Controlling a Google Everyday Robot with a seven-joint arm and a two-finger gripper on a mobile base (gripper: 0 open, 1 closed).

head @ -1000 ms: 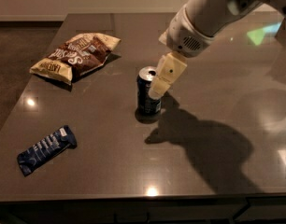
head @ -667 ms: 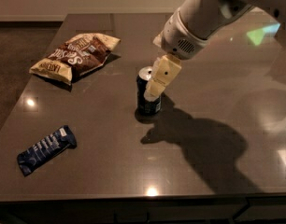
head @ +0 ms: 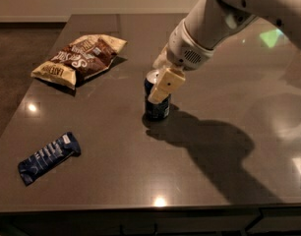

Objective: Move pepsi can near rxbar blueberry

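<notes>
The pepsi can (head: 157, 110) stands upright mid-surface (head: 116, 186), well apart from the rxbar blueberry (head: 48, 157) at front left. My gripper (head: 158, 85) sits at its top, jaws apart astride it. I judge the grasp is pending: next I clamp, lift and carry it over to the bar.

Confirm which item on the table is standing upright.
The pepsi can, centre, at the end effector; rxbar blueberry and chip bag lie flat.
</notes>
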